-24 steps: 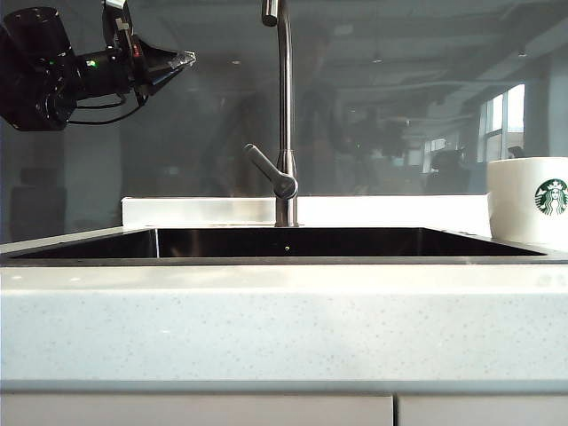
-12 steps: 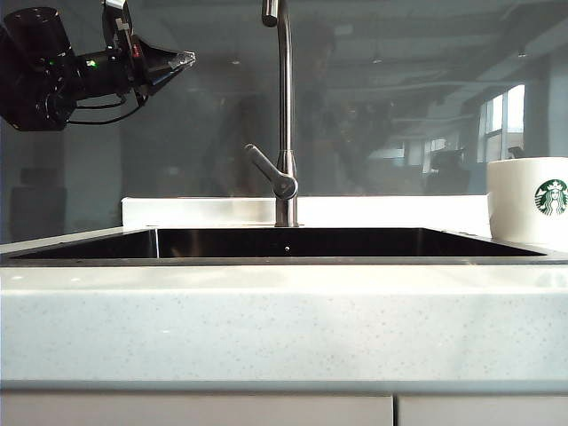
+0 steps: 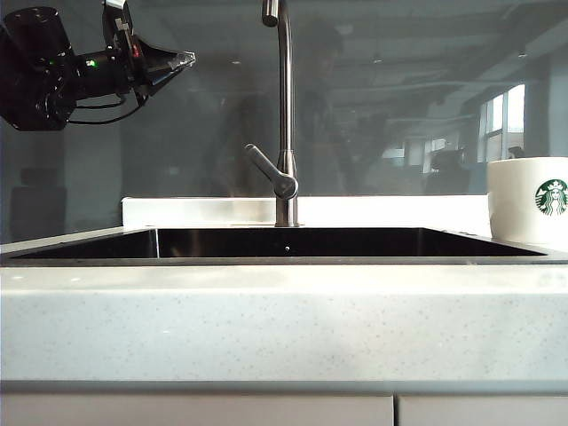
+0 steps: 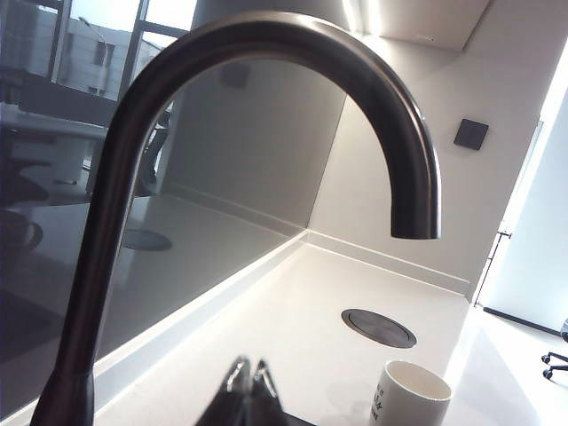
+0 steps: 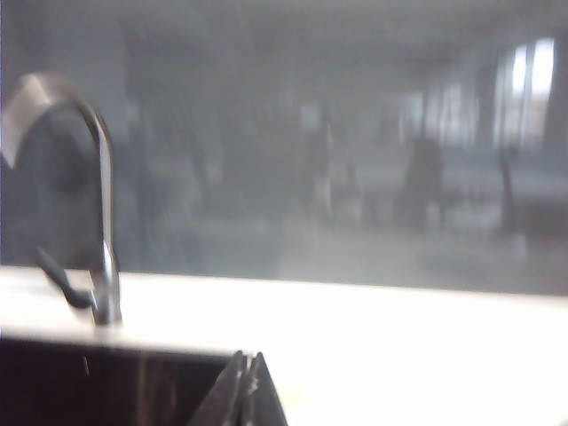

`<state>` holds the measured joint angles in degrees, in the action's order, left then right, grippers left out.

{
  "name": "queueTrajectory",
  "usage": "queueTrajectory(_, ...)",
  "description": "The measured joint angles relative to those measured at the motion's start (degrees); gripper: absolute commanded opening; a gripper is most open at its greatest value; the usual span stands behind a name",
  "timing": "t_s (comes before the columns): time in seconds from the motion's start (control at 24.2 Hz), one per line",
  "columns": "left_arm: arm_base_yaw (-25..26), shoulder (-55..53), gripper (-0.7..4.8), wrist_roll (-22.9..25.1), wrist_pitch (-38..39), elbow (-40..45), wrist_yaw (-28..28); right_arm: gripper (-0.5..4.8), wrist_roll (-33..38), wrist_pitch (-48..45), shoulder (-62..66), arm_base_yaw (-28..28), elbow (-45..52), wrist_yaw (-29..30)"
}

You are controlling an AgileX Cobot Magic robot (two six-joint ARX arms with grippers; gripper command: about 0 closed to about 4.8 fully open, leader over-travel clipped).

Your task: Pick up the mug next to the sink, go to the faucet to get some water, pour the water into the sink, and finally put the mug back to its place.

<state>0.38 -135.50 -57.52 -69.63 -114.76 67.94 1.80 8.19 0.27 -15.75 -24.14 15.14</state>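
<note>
Left claw (image 3: 185, 59) pinched closed, high left of faucet (image 3: 284, 115); right claw (image 5: 245, 377) closed, empty; mug (image 3: 529, 200) beside sink (image 3: 284, 257)

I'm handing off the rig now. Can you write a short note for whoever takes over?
Left gripper: shut, empty, held high over the left end of the sink.
Right gripper: shut, empty, near the sink's edge, out of the exterior view.
Starbucks mug: upright on the counter right of the sink.
Faucet: behind the sink, no water running.
Done: either nothing or everything; the mug sits at its place.
Left: check before restarting.
</note>
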Motion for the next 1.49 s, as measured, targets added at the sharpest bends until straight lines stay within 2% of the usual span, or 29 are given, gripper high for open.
queueTrajectory(0.21, 0.0, 0.0, -0.04, 0.0, 0.76, 0.0, 0.04, -0.09, 1.4, -6.51, 0.0, 0.0, 14.64, -1.95)
queueTrajectory(0.41, 0.0, 0.0, -0.04, 0.0, 2.19, 0.0, 0.04, -0.09, 6.23, -10.38, -0.09, 2.89, 22.84, -7.02)
queueTrajectory(0.62, 0.0, 0.0, -0.04, 0.02, 2.19, 0.0, 0.04, -0.09, 6.67, -11.21, -0.2, 10.54, 23.85, -14.19)
queueTrajectory(0.74, 0.0, 0.0, -0.04, 0.0, 2.21, 0.0, 0.04, -0.09, 6.45, -10.58, -0.22, 12.85, 23.85, -16.24)
queueTrajectory(1.49, 0.0, 0.0, -0.04, 0.02, 2.38, 0.02, 0.04, -0.09, 5.42, -7.04, -0.22, 12.87, 23.85, -15.08)
